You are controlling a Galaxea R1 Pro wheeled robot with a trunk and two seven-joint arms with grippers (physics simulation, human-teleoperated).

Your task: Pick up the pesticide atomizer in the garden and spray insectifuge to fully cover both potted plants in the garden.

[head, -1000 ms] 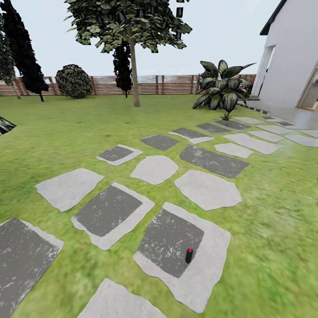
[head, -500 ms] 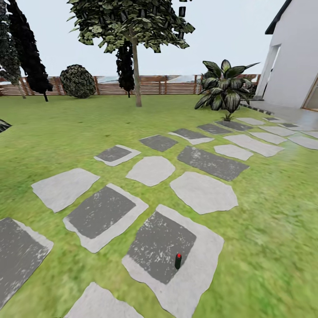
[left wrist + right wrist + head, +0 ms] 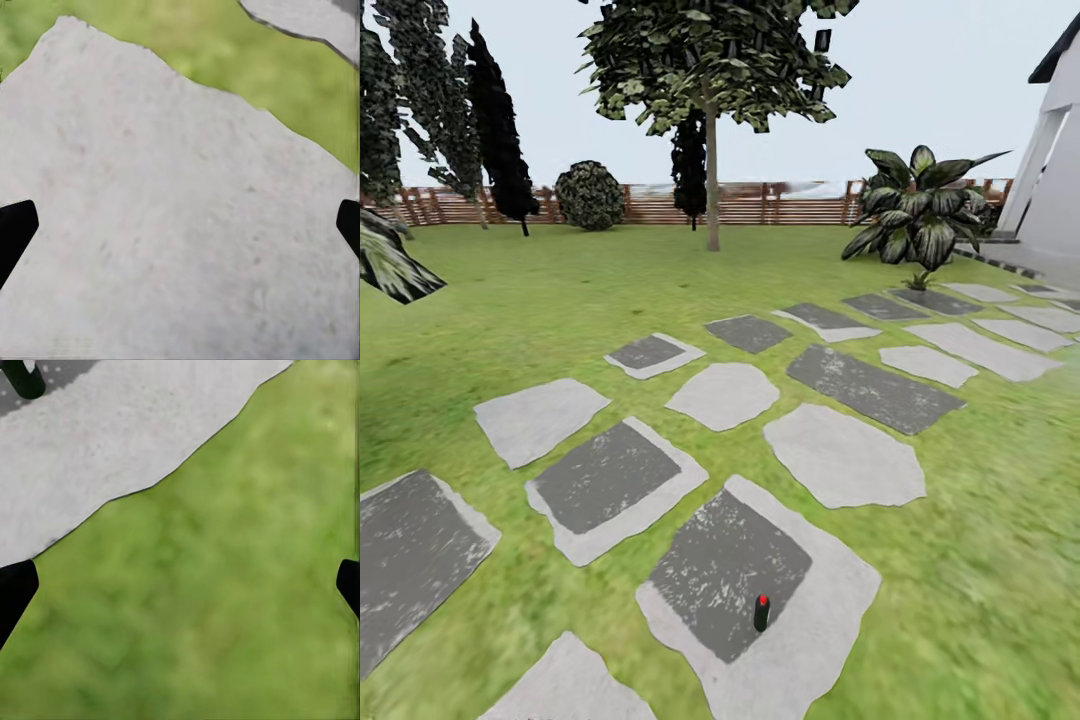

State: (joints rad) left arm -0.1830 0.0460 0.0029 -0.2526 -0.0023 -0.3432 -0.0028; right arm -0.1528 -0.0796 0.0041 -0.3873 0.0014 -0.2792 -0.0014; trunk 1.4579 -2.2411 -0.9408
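With both sets of fingers spread wide, only the dark tips show at the frame edges in each wrist view: left gripper [image 3: 180, 232] has its fingers [image 3: 15, 229] far apart over a pale grey stepping stone [image 3: 165, 225], nothing between them; right gripper [image 3: 180, 592] likewise, fingers [image 3: 15, 589] far apart over lawn [image 3: 225, 607], holding nothing. Right wrist view also catches the edge of a grey-white stone [image 3: 97, 442] and, on its darker patch, a bit of a dark rounded object at the frame corner, too cropped to identify. In the head view, the pesticide atomizer [image 3: 761, 613] stands upright on the nearest big stepping stone [image 3: 810, 640], at the near edge of that stone's dark centre panel; dark body, red top. More stepping stones run away across the lawn [image 3: 560, 300] towards the right, alternating dark grey and pale. A large striped-leaf shrub [image 3: 920, 215] sits by the far end of the path, near a white building wall [image 3: 1060, 190]. A tree [image 3: 712, 120] stands mid-lawn, a round bush [image 3: 589, 196] and dark conifers [image 3: 495, 130] by the brown slatted fence [image 3: 780, 203] along the back.
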